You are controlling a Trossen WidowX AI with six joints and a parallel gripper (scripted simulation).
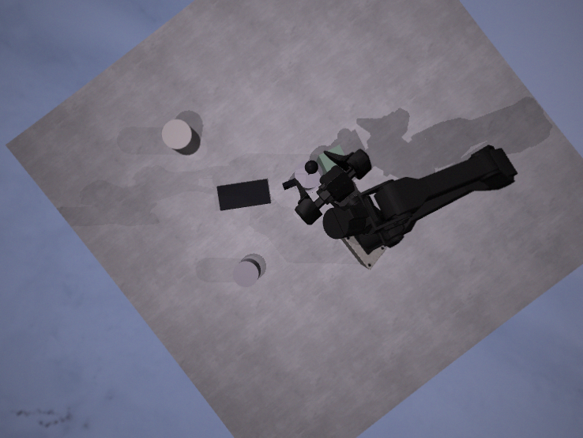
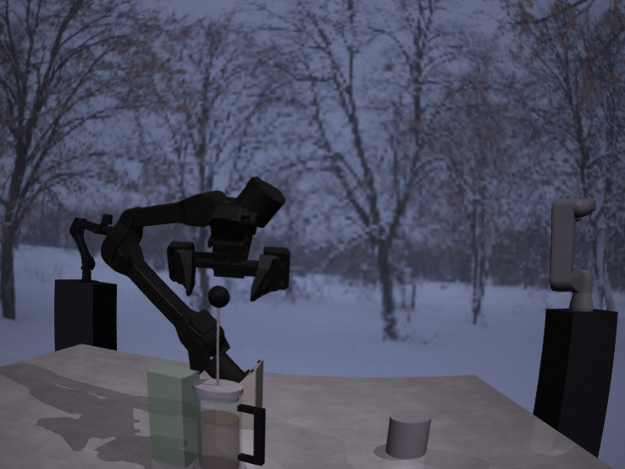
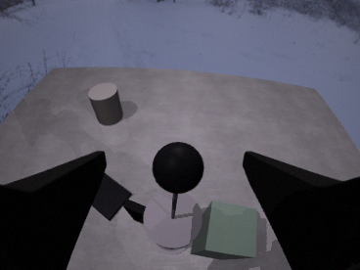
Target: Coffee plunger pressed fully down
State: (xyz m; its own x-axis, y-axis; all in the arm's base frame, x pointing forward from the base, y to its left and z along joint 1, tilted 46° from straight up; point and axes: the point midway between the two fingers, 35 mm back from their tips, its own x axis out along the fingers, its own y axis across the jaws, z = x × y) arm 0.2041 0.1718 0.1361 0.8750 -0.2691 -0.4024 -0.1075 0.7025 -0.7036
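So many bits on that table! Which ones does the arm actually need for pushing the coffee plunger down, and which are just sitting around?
Needed:
- coffee press
- plunger knob
- gripper, open above the knob

Just sitting around:
- green box
- two grey cylinders
- flat black slab

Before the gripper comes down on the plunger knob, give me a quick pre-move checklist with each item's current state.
1. Gripper open wide, holding nothing: ok.
2. Plunger knob sits between the fingertips in the wrist view, roughly centred: ok.
3. Knob touched by a finger: cannot tell; in the exterior view the fingertips hang at about knob height on either side.
4. Plunger rod fully raised, not yet pressed: ok.
5. Coffee press upright on the table: ok.
6. Green box stands right beside the press; clearance for the descending fingers: cannot tell.
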